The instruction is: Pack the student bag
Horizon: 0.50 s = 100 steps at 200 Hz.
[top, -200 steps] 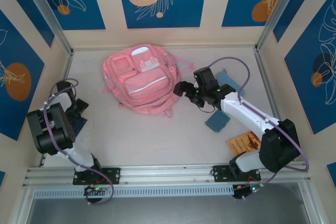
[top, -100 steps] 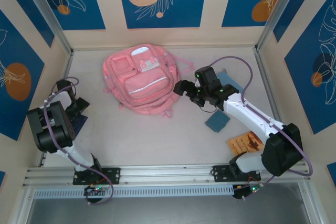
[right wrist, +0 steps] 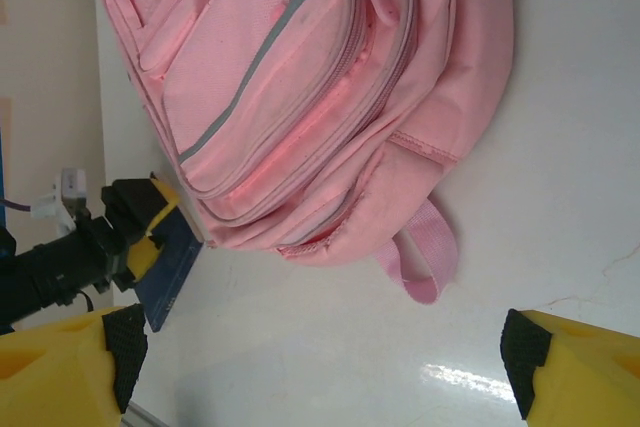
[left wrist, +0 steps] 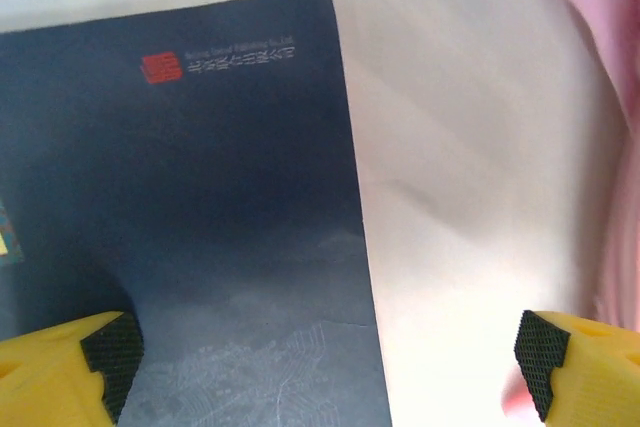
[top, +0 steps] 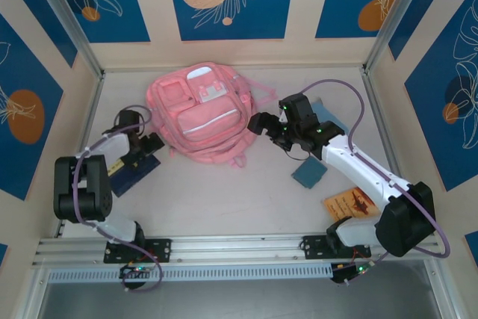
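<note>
The student bag [top: 200, 113] is a large pink backpack lying flat at the table's far middle, front pockets up. Its pink handle loop [right wrist: 425, 257] rests on the table at its near end. A dark blue book [top: 133, 171] lies left of the bag. My left gripper [top: 149, 144] presses open on the book near its right edge [left wrist: 350, 207] and drags it along, one pad [left wrist: 112, 349] on the cover and the other near the bag's pink fabric [left wrist: 605, 117]. My right gripper [top: 259, 125] stands open just right of the bag, nothing between its fingers [right wrist: 525, 357].
A light-blue case [top: 308, 173] lies under the right forearm, with another blue item [top: 326, 115] behind that arm. An orange booklet [top: 348, 203] sits near the right base. Cream walls and metal posts close in the table on three sides.
My left gripper has swung right from the left wall toward the bag, dragging along the dark blue book, which shows more fully. The right arm has barely shifted.
</note>
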{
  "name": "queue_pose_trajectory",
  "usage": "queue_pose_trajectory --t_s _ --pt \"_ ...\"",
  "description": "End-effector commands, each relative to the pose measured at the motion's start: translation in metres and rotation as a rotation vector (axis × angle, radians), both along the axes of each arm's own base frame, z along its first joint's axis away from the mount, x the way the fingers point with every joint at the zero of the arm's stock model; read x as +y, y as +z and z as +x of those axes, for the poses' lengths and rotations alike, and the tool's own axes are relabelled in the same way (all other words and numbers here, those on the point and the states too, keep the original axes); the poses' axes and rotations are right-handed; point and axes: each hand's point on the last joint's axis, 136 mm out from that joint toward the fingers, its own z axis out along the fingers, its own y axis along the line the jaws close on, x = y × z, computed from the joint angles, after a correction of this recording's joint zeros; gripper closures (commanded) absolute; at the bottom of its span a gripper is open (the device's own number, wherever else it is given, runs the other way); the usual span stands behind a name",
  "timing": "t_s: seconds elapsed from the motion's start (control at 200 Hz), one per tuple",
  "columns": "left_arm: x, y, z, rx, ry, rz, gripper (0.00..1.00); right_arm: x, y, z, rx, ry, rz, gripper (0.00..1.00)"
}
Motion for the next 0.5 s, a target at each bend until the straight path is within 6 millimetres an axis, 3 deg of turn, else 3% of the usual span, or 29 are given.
queue_pose_trajectory --t_s 0.0,0.34,0.495 --pt "-0.048 -0.025 -0.054 0.148 -0.072 -0.142 0.02 0.003 0.003 -0.002 0.004 0.008 0.030 0.07" --pt "-0.102 -0.036 -0.132 0.231 -0.219 -0.103 0.01 0.015 -0.009 0.001 0.036 0.033 0.022 0.07" --pt "-0.139 -0.036 -0.144 0.221 -0.351 -0.109 0.02 0.017 -0.017 0.006 0.045 0.027 0.011 0.08"
